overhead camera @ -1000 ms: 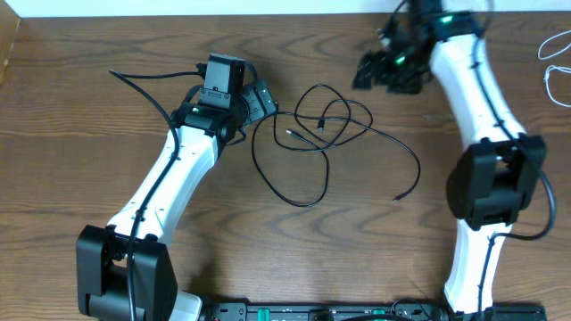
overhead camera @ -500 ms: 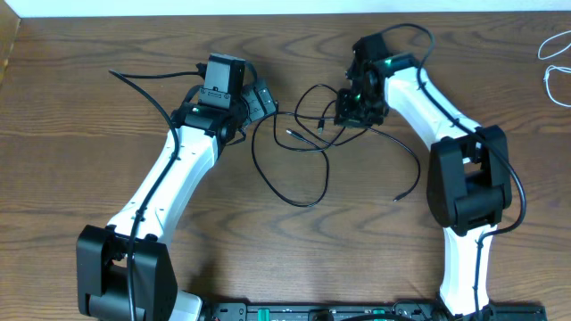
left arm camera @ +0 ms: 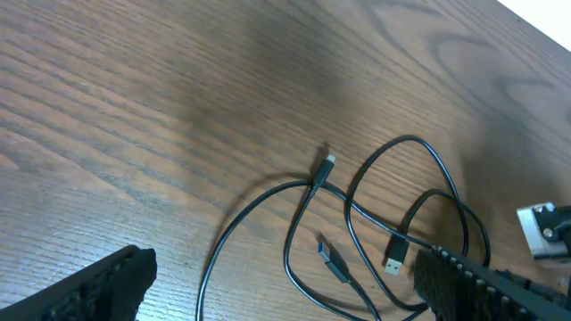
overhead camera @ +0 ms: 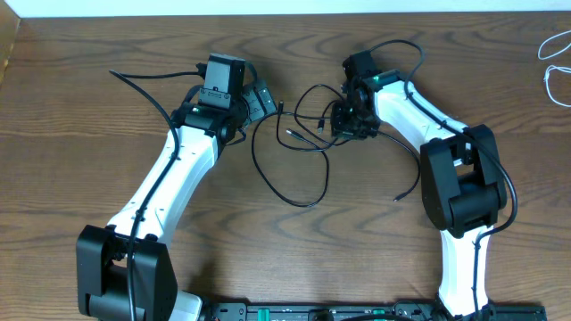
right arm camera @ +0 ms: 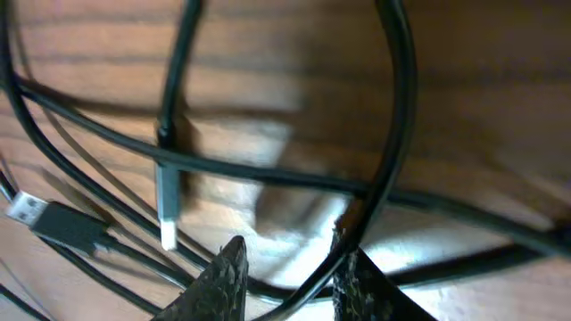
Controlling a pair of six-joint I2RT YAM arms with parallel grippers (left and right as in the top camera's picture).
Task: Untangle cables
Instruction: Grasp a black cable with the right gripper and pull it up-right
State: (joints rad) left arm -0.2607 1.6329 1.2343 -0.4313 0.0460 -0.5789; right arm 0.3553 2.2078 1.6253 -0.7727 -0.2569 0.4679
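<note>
The black cable lies in tangled loops at the table's middle, with a long tail ending at a plug. My right gripper is down on the tangle. In the right wrist view its jaws stand close together with a gap, and one black strand runs between them against the right fingertip. My left gripper is open beside the tangle's left edge, holding nothing. Its view shows loops and plugs between the wide fingers. The white cable lies at the far right edge.
The left arm's own thick black wire trails toward the back left. The table's back edge runs along the top of the overhead view. Bare wood lies in front of the tangle and at the left.
My right arm has swung from the back right down onto the black tangle, and its jaws have narrowed around a strand. The left arm has not moved.
</note>
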